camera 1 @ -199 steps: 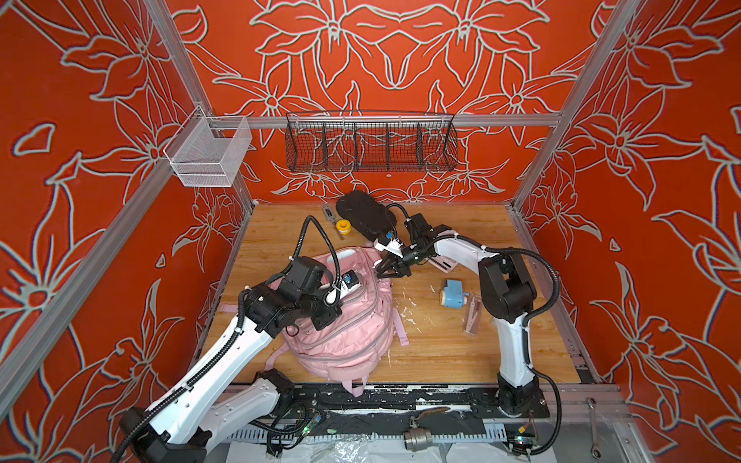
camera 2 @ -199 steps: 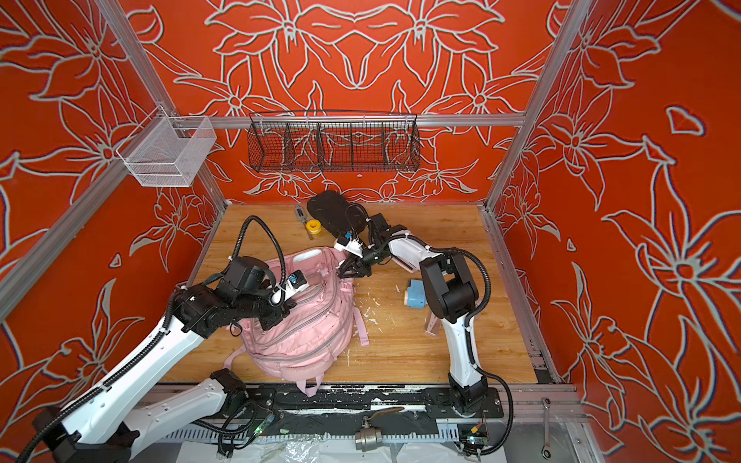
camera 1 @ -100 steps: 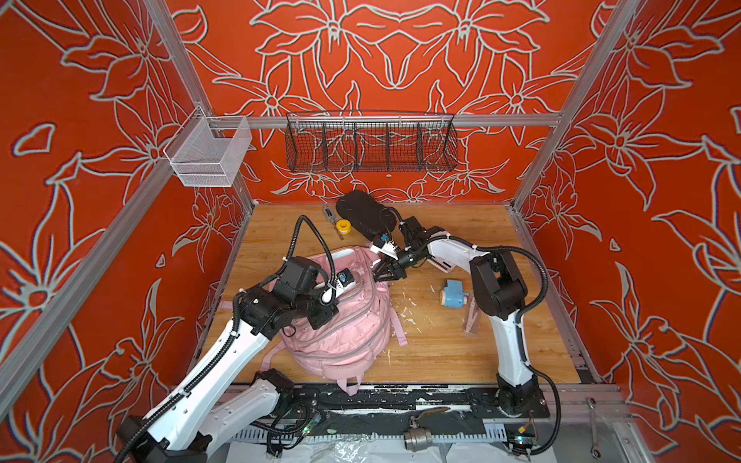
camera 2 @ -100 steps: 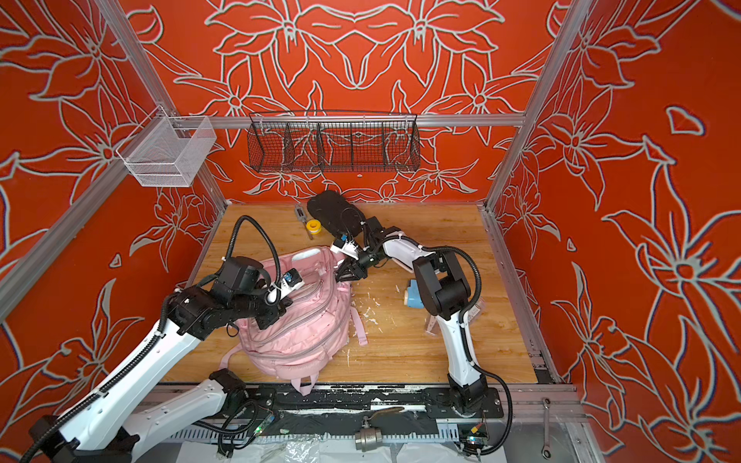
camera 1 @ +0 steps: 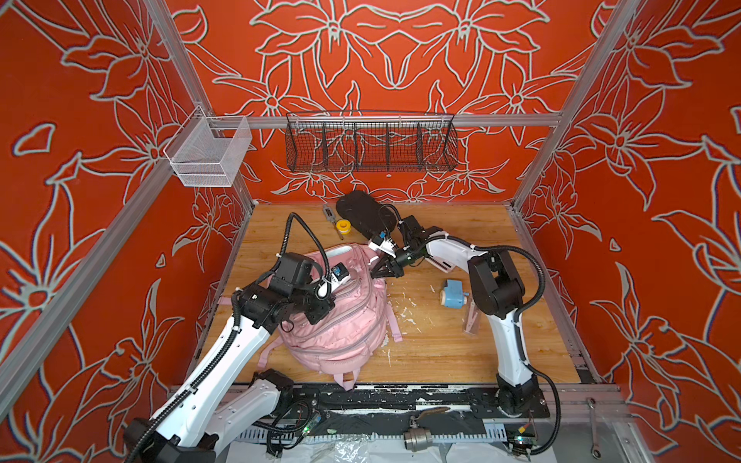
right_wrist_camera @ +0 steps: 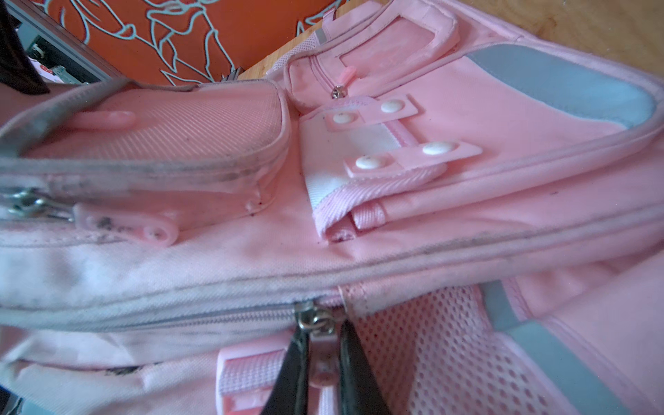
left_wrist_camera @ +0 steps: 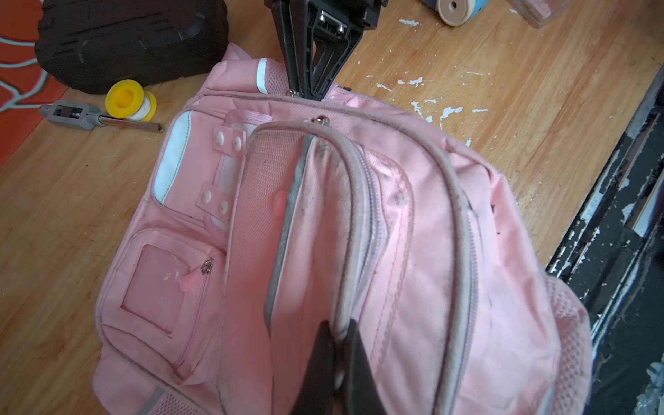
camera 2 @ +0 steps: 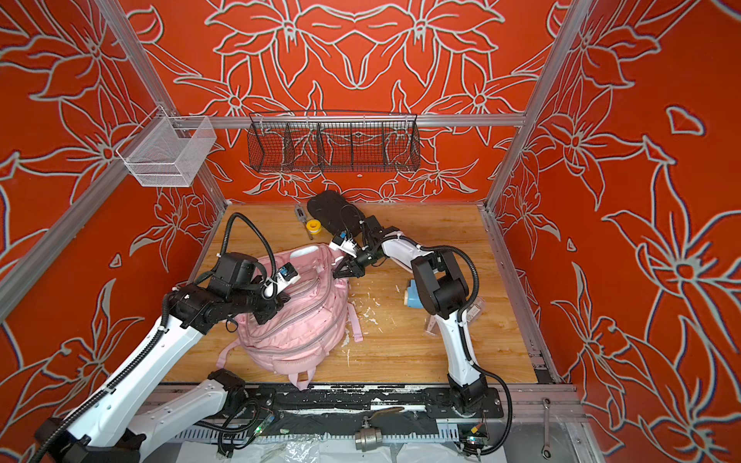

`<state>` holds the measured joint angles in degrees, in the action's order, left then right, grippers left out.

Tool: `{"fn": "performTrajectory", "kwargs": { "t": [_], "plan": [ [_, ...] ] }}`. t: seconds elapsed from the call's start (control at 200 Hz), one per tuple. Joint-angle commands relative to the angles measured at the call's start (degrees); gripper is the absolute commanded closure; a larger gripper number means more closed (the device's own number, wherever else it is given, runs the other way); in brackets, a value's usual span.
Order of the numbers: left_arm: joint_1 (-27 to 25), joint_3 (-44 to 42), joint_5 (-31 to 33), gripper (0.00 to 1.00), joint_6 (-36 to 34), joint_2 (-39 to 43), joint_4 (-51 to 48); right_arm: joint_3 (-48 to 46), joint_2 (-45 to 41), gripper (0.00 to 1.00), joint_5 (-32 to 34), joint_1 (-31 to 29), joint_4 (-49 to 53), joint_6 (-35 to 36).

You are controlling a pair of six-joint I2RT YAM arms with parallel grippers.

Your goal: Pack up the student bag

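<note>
White mesh basket [camera 1: 208, 156] hangs on the left wall rail. A black wire basket [camera 1: 371, 144] with dividers hangs on the far rail.

Left arm [camera 1: 224, 352] comes up from the near-left corner, elbow bent, wrist angled down over the left side of the backpack [camera 1: 345, 320]. Left gripper [left_wrist_camera: 339, 323] is clamped on the grey piped edge of a front pocket, pinching fabric.

The backpack lies face up on the wooden table [camera 1: 441, 360], left of centre, top end pointing near, straps trailing near. It's pale pink woven fabric, grubby along the piping, with silvery strips, a pink mesh side panel and white snap tabs. All the zips I can see are closed, so I can't see inside.

Far of the backpack are a grey-handled tool [camera 1: 328, 211], a yellow-cored tape roll [camera 1: 343, 225] and a black ribbed hard case [camera 1: 361, 212], which is just beside the roll.

Right gripper [camera 1: 373, 275] sits at the backpack's far-right edge, fingers pointing left and down. In the right wrist view its fingers sit tight on both sides of the zipper pull [right_wrist_camera: 318, 319], gripping it.

Right of the backpack there are white flecks on the wood, then a blue cylindrical gadget [camera 1: 453, 292] with a tan end. A small clear plastic box [camera 1: 471, 320] just near of it holds something pinkish that I can't make out.

Right arm [camera 1: 509, 340] rises from the near-right base. It folds at the elbow above the gadget and reaches far-left across to the backpack.
</note>
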<state>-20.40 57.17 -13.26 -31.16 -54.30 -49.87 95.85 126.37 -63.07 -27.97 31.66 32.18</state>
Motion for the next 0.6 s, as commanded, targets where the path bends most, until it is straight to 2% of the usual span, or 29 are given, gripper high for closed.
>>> {"fn": "performTrajectory", "kwargs": {
  "t": [0.0,0.11,0.17,0.245,0.36,0.595],
  "plan": [
    [0.97,0.05,-2.28,1.0,-0.92,-0.36,5.88,-3.27,-2.84,0.94,2.05,-0.44,-8.1,-6.11],
    [0.99,0.13,-2.68,1.0,-0.52,-1.52,6.65,-6.28,-4.88,0.95,8.23,-1.39,-14.25,-10.12],
    [1.02,0.18,-2.6,1.0,0.19,-1.84,7.27,-8.52,-6.4,0.94,15.08,-2.34,-17.94,-12.59],
    [1.07,0.05,-2.44,1.0,1.14,-4.21,8.24,-11.59,-8.12,0.94,20.26,-3.31,-22.72,-14.34],
    [1.4,-0.1,-0.48,1.0,1.56,-6.12,8.83,-17.36,-10.65,0.96,23.55,-4.02,-32.19,-18.39],
    [2.89,-0.48,0.8,1.0,2.84,-8.52,11.26,-24.25,-15.73,1.0,28.95,-5.64,-39.27,-18.51]
  ]
}}
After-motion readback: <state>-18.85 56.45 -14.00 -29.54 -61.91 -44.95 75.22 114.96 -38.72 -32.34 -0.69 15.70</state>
